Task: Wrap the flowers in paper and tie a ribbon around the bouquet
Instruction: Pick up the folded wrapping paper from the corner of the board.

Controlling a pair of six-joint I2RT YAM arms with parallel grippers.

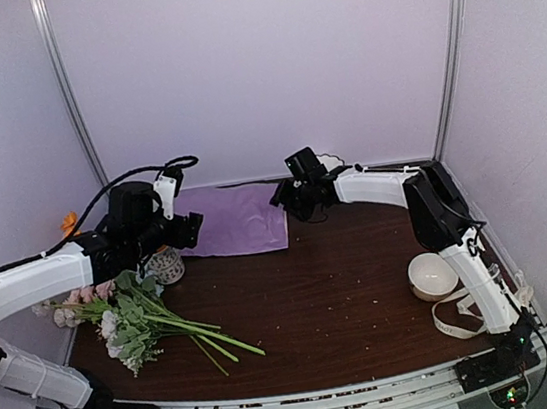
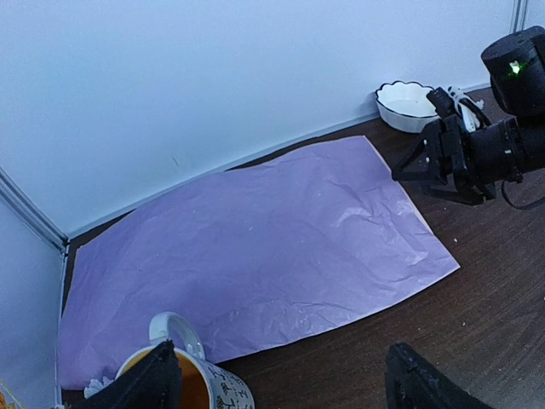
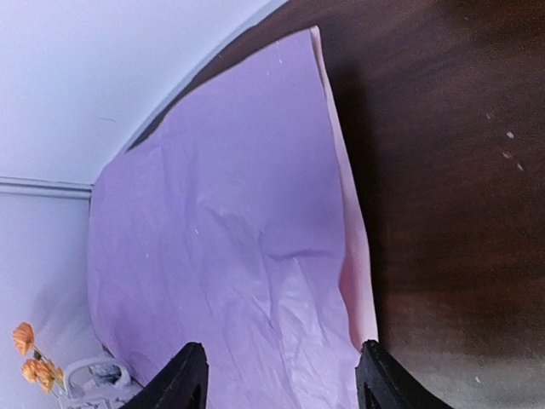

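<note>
- Lilac paper (image 1: 240,219) is lying flat, lilac face up, along the far side of the table (image 1: 346,296), between the two grippers. Nothing is resting on it.
- The right gripper (image 3: 281,379) is hovering over the sheet's right-hand edge, fingers standing apart and gripping nothing. In the wrist view that edge (a thin pink strip of the underside is showing along it) is running up the picture from close by one finger, so it is lying crosswise to the closing line.
- The left gripper (image 2: 281,379) is hanging wide open and empty above the sheet's near-left part, with a mug (image 2: 192,383) just below one finger.
- The flowers (image 1: 142,318) are lying on the table at the near left, apart from the paper, with the mug between. The blooms are pointing left and the stems are trailing toward the near right. The left arm is plainly the nearer one.
- The ribbon (image 1: 459,311) is lying loose beside the right arm's base, next to a white bowl (image 1: 432,274).
- Judgement: wrapping is not yet begun. The right gripper is looking well placed to take the paper's edge, dropping straight down.
</note>
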